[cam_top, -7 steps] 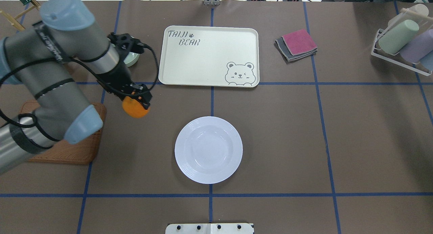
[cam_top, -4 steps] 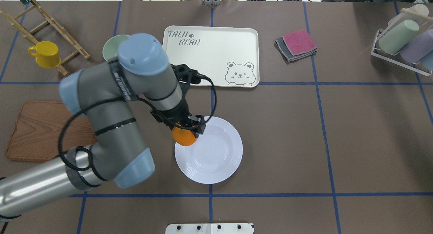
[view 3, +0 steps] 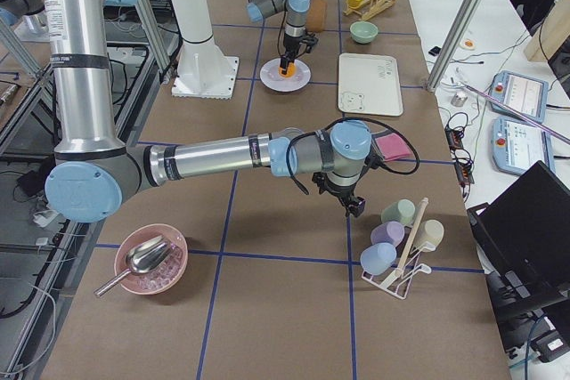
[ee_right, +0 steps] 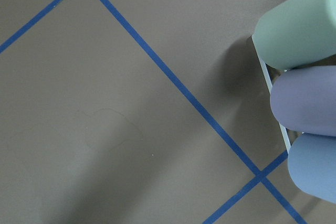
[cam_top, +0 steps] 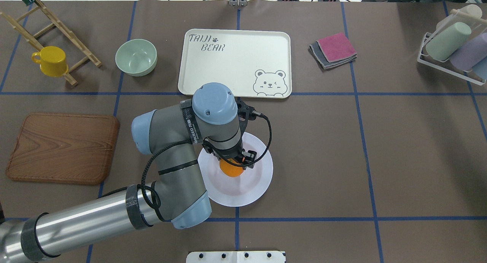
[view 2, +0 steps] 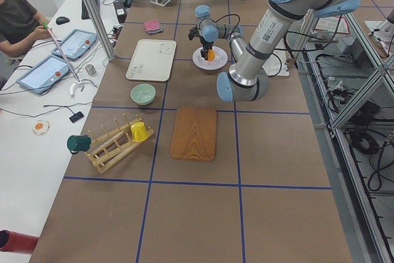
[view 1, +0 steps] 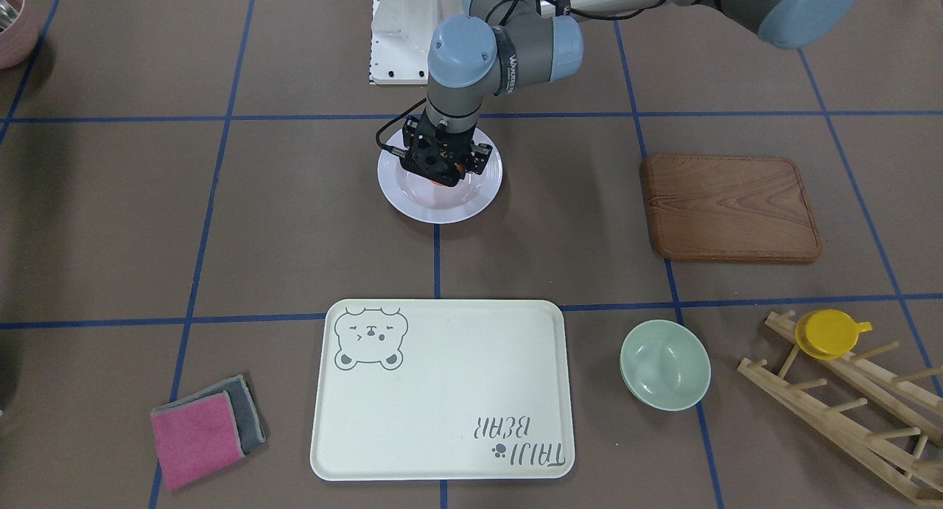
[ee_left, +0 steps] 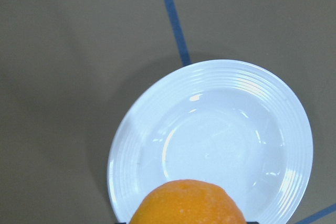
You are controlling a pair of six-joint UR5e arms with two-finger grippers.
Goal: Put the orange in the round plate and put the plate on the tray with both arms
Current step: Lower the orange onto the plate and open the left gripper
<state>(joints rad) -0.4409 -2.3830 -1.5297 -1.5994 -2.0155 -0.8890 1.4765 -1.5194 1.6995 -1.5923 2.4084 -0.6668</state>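
Note:
The orange (cam_top: 230, 169) is held in my left gripper (cam_top: 236, 165), which is shut on it over the middle of the round white plate (cam_top: 258, 181). In the left wrist view the orange (ee_left: 186, 204) fills the bottom edge with the plate (ee_left: 226, 135) below it; whether it touches the plate I cannot tell. From the front, the gripper (view 1: 440, 171) stands upright above the plate (view 1: 440, 208). The cream tray (cam_top: 228, 69) lies beyond the plate, apart from it. My right gripper (view 3: 356, 207) hovers near the cup rack, seen only from the right side; I cannot tell its state.
A wooden board (cam_top: 62, 147) lies left of the plate. A pale-green bowl (cam_top: 136, 57) and a yellow cup (cam_top: 51, 60) on a wooden rack sit at the far left. Folded cloths (cam_top: 334, 50) and a rack of cups (cam_top: 454, 46) are at the right.
My left arm has carried the orange rightwards from beside the wooden board, past the plate's far-left rim, to over the plate's middle. The bowl and yellow cup have come into sight.

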